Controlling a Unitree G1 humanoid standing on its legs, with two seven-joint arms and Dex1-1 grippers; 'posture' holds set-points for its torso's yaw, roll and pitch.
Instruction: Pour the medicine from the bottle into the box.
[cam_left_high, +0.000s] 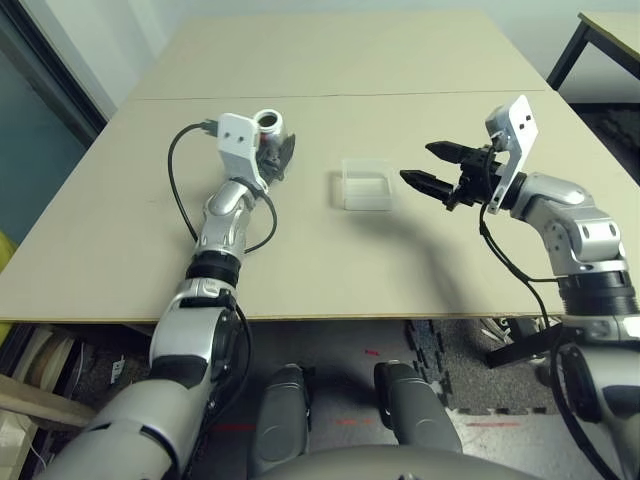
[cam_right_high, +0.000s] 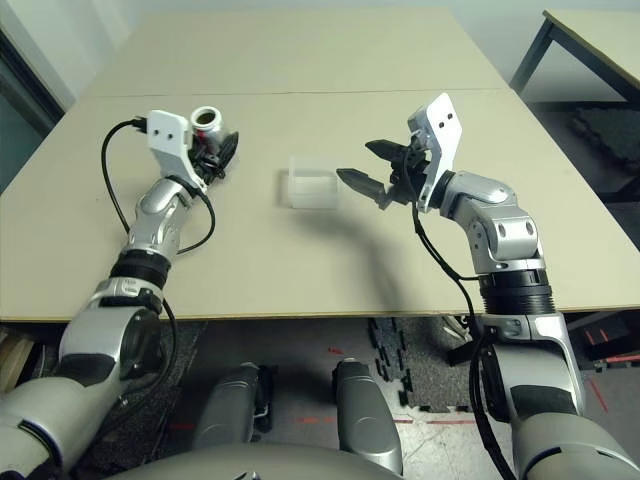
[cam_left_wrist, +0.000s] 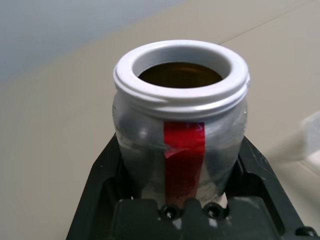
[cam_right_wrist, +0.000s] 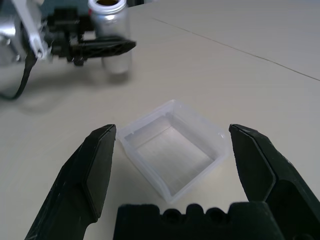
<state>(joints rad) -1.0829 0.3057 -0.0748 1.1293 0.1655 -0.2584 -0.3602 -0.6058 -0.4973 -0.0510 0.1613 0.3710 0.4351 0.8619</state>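
Note:
The bottle (cam_left_high: 271, 125) is silvery with a red strip, a white rim and no cap on its mouth. It is held upright above the table's left, with my left gripper (cam_left_high: 283, 152) shut on its body (cam_left_wrist: 180, 125). Its inside looks dark, and the medicine is hidden. The box (cam_left_high: 366, 187), clear and shallow, lies on the table to the right of the bottle with nothing visible in it. My right gripper (cam_left_high: 420, 163) hovers just right of the box, open, its fingers pointing at it. In the right wrist view the box (cam_right_wrist: 172, 150) sits ahead between the two black fingers (cam_right_wrist: 95, 170).
The beige table (cam_left_high: 300, 260) has a seam running across behind the bottle. A black cable (cam_left_high: 180, 190) loops beside my left forearm. A second table (cam_left_high: 610, 30) stands at the back right. Black floor mats (cam_left_high: 440, 350) lie under the front edge.

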